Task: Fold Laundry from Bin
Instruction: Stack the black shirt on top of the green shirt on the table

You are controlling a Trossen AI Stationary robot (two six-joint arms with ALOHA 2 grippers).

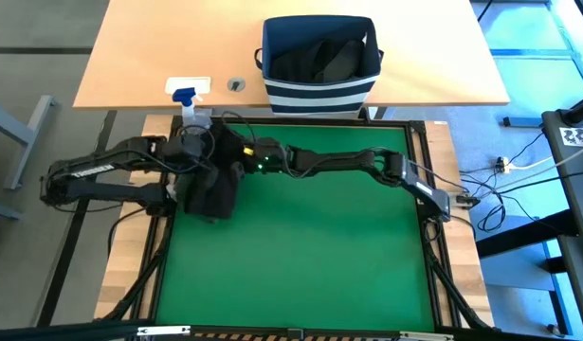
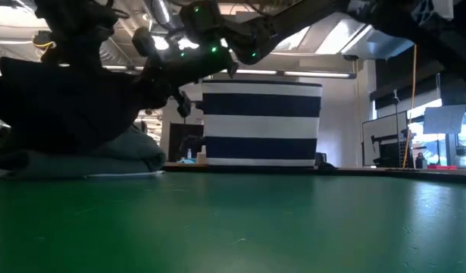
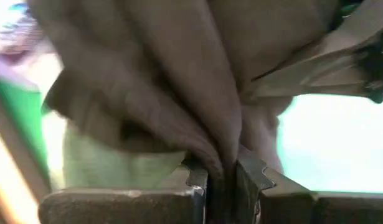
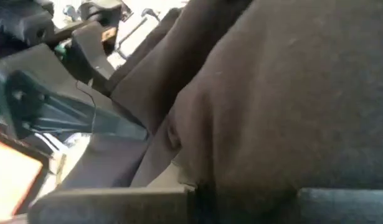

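Laundry: black garment [image 1: 213, 185], limp and light, hangs bunched over the green mat's [image 1: 310, 256] left edge, pinched by left gripper [image 3: 221, 180] and right gripper [image 1: 242, 156]; you should grip hems, expecting sag.

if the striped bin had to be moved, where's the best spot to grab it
Probably the striped bin is best pinched from above at its top rim: it stands upright and open, with thin fabric walls. The dark clothes inside sit clear of the near rim.
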